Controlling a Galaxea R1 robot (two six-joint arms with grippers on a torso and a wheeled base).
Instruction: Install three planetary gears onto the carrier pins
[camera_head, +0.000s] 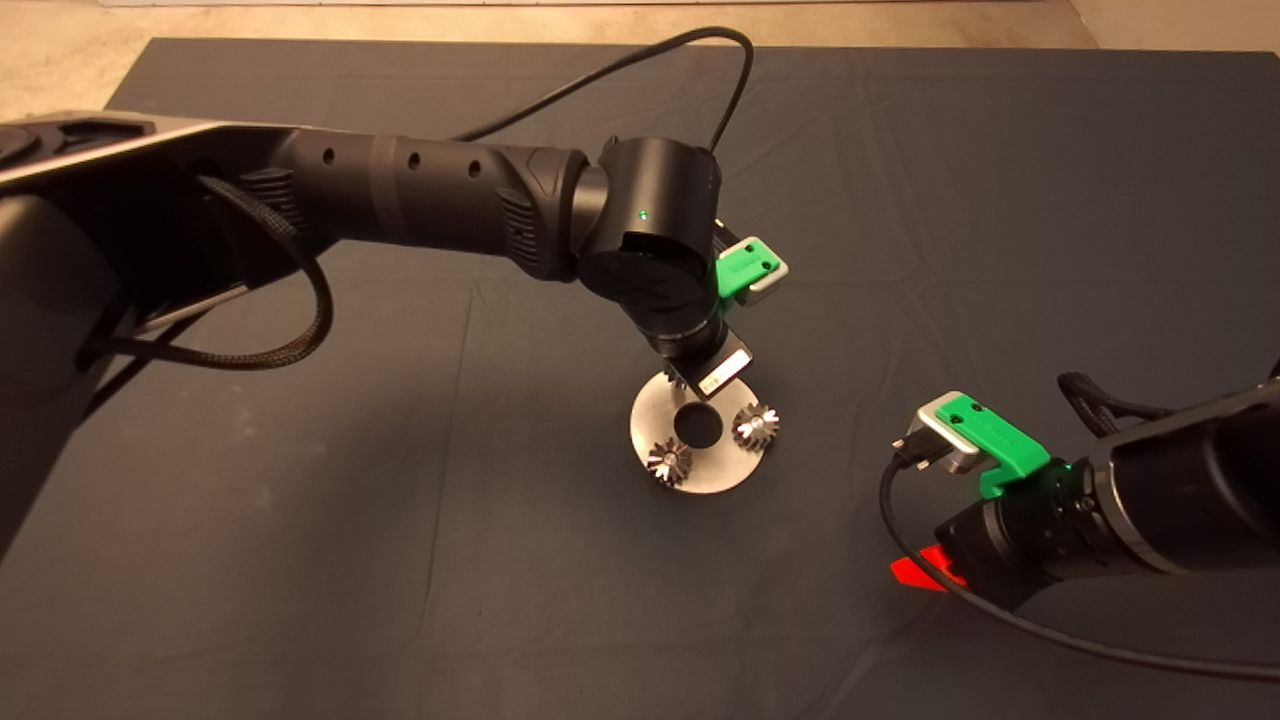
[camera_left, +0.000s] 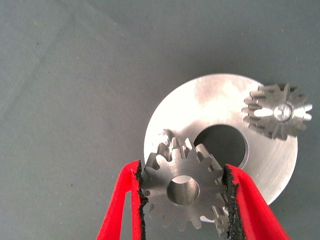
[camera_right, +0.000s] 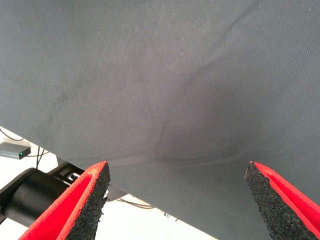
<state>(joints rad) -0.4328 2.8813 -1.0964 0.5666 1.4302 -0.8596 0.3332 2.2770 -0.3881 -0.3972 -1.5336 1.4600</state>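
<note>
Right claw (camera_right: 177, 200) nearest cam, parked low w/ pads spread wide, nothing between; sits well right of disc (camera_head: 700, 445), idle.

Left claw (camera_left: 184, 192) over disc's far edge, pinching 3rd gear (camera_left: 182, 189) by its teeth, bore facing up, flat. Bare pin (camera_left: 165, 136) peeks just beyond gear rim: bore looks offset from pin, needs small shift toward it, then straight down. Judgement only.

2 gears already seated: one on disc's near-left pin (camera_head: 669, 461), one on right pin (camera_head: 756, 427).

Matl: gears & disc bright machined steel, crisp teeth; pads black, crumbly foam; bench mat (camera_head: 300, 500) dark wrinkled cloth.
</note>
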